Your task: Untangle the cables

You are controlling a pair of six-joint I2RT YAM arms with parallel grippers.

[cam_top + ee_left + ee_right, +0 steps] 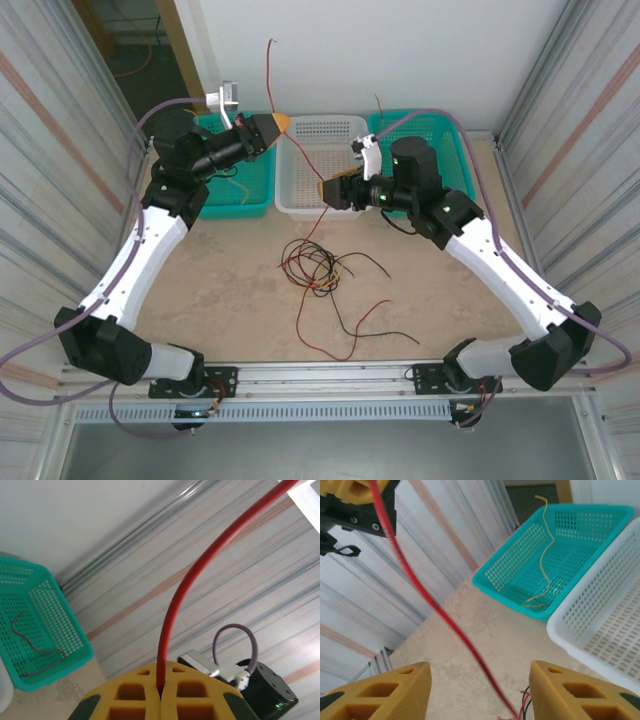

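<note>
Yellow cable in teal basket

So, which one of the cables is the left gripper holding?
The long red cable: it is pinched in the shut left gripper and rises above it. The other cables lie tangled on the table.

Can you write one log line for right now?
left gripper: shut on red cable | right gripper: open | other cables: tangled on table
</note>
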